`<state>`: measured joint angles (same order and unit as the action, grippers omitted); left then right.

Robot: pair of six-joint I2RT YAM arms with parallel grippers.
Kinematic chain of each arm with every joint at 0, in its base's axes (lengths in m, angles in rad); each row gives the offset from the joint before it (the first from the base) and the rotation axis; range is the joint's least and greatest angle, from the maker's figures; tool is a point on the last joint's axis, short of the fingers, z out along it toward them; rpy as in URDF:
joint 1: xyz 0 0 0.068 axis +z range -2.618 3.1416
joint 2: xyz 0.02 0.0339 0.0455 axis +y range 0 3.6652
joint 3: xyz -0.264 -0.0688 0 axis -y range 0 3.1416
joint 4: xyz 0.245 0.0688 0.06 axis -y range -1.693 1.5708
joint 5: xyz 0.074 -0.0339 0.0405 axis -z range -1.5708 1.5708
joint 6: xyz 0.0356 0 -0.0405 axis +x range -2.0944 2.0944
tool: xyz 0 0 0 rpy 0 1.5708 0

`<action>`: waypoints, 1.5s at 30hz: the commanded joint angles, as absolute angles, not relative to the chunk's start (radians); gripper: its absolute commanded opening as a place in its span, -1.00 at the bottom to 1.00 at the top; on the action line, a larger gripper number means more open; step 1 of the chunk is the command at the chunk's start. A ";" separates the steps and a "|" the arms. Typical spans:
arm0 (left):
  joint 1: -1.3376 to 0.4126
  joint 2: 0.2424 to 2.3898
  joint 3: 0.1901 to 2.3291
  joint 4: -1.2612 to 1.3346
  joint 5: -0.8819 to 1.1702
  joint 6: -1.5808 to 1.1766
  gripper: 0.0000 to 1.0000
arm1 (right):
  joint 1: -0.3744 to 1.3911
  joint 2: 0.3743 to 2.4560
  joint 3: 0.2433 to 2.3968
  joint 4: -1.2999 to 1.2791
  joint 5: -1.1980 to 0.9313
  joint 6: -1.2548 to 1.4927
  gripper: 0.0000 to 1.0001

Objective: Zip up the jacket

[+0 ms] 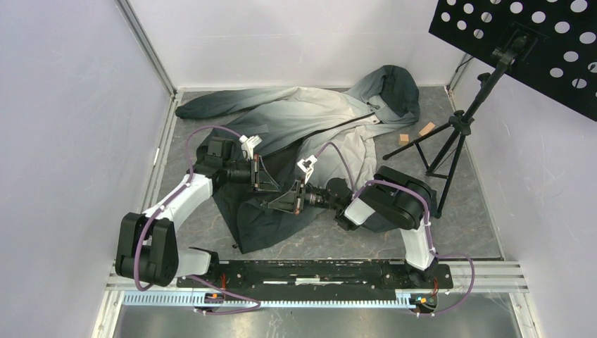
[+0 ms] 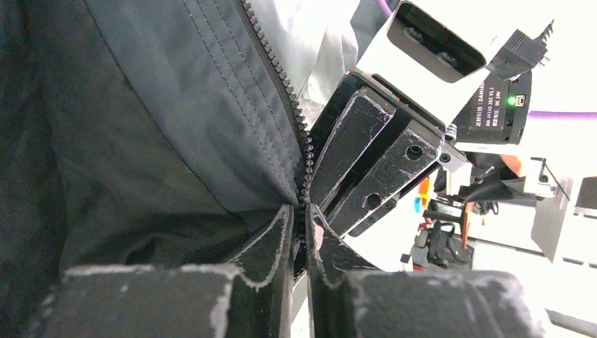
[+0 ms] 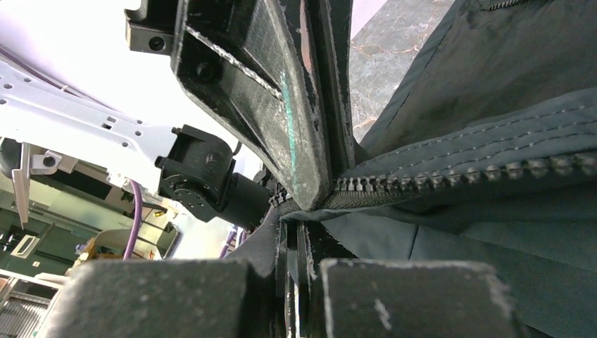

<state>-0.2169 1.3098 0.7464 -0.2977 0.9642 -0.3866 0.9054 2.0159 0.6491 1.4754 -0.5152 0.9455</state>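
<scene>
The jacket (image 1: 310, 116) lies spread on the table with its hood at the back right and its dark lower part near the arms. Its dark zipper (image 1: 341, 125) runs down the front. My left gripper (image 1: 265, 176) and right gripper (image 1: 283, 200) meet at the jacket's lower front edge. In the left wrist view the left gripper (image 2: 304, 227) is shut on the zipper tape (image 2: 281, 77), with the right gripper's fingers (image 2: 366, 162) close beside it. In the right wrist view the right gripper (image 3: 292, 229) is shut on the jacket edge just below the zipper teeth (image 3: 457, 172).
A black tripod stand (image 1: 457, 127) with a perforated black board (image 1: 535, 42) stands at the right. Two small wooden blocks (image 1: 415, 134) lie by the tripod's feet. White walls close in the left, back and right sides.
</scene>
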 commanded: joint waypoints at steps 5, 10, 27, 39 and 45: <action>-0.222 1.224 0.821 -0.404 0.891 -0.395 -0.22 | 0.901 2.050 0.643 1.792 -0.565 0.896 -0.99; -0.222 1.182 0.812 -0.435 0.826 -0.405 0.06 | 0.897 2.012 0.619 1.796 -0.589 0.847 -0.99; -0.204 0.977 0.683 -0.469 0.649 -0.509 0.05 | 0.892 1.884 0.590 1.928 -0.624 0.806 -0.99; -0.189 0.906 0.511 -0.281 0.619 -0.755 -0.38 | 0.871 1.855 0.671 1.866 -0.552 0.879 -0.96; -0.189 0.855 0.446 -0.193 0.644 -0.837 -0.44 | 0.867 1.878 0.711 1.797 -0.518 0.902 -0.92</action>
